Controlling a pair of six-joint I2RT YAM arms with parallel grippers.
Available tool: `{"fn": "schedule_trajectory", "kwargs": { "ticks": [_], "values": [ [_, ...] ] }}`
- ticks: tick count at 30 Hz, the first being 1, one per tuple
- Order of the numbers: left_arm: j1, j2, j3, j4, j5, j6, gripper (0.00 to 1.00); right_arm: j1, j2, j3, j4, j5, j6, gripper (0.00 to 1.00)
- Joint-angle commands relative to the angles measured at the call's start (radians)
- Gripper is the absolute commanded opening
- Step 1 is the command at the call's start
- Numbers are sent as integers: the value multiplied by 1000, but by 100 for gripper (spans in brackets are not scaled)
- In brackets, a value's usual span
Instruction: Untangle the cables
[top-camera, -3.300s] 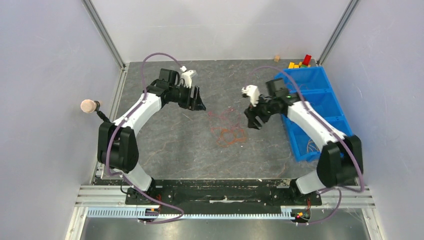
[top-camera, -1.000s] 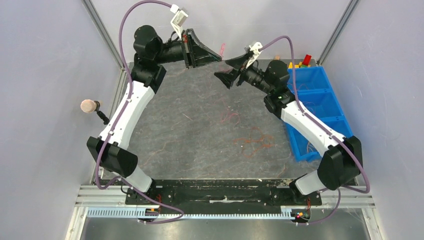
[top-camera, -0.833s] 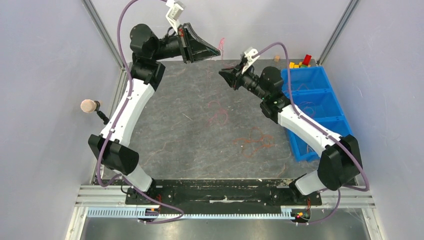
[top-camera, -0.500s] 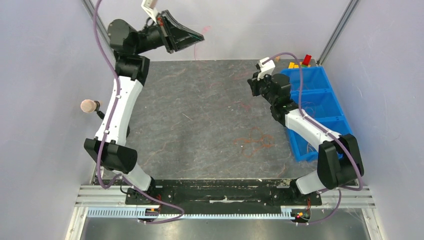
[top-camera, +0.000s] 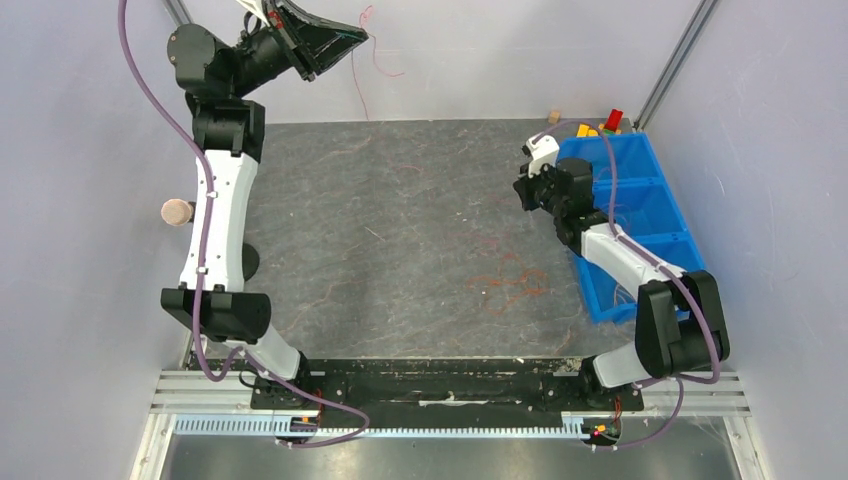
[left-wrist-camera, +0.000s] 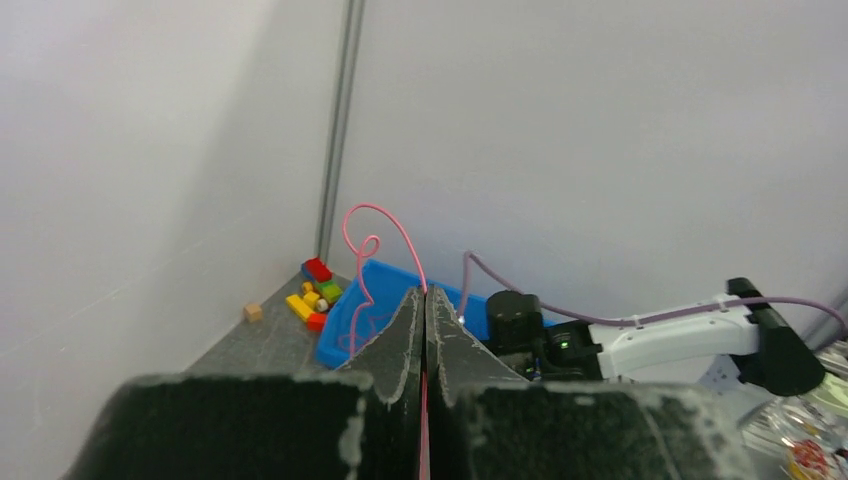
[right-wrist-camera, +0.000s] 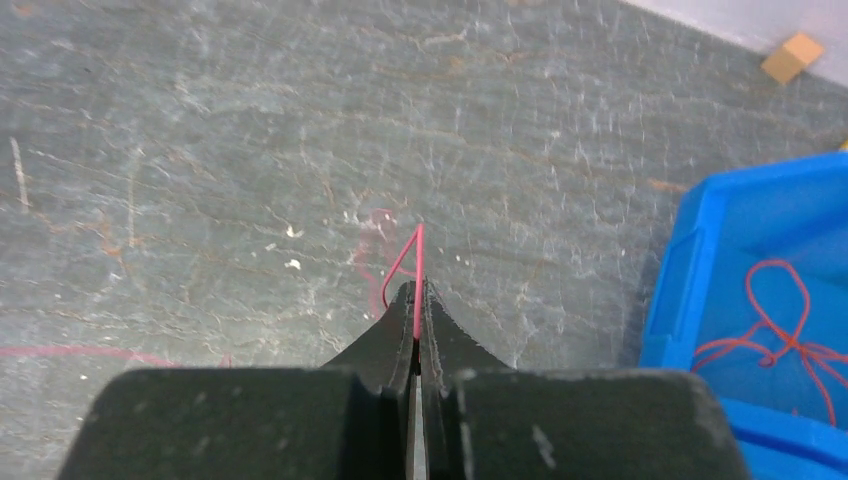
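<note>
from above – holds a pink cable (top-camera: 354, 90) high in the left gripper (top-camera: 358, 37); shows an orange tangle (top-camera: 505, 283) lying on the table (top-camera: 400, 230). at the left wrist, pinches that cable tight. at the right wrist, clamps the right gripper (right-wrist-camera: 417, 292) on a red cable (right-wrist-camera: 405, 262) low beside the blue bin (right-wrist-camera: 720, 230). probably midway – tangle not yet separated.

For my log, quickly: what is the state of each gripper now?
Left gripper: closed on a pink cable.
Right gripper: closed on a red cable.

Left arm (top-camera: 220, 210): nothing legible
Right arm (top-camera: 618, 255): nothing legible
Bin (top-camera: 680, 262): nothing legible
Table (top-camera: 400, 250): nothing legible
</note>
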Motion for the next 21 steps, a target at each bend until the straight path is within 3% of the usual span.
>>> {"fn": "schedule_trajectory", "kwargs": {
  "ticks": [1, 13, 17, 21],
  "values": [
    [1, -8, 4, -161, -67, 210, 2, -13, -64, 151, 5, -60, 17, 0],
    [-17, -143, -519, -221, -164, 439, 2, -90, -98, 458, -28, -49, 2, 0],
    [-16, -137, -576, -396, -284, 611, 2, -167, -36, 571, -31, -14, -21, 0],
    [-16, -124, -659, -511, -384, 801, 2, -269, 49, 756, -37, -120, 124, 0]
  ]
}}
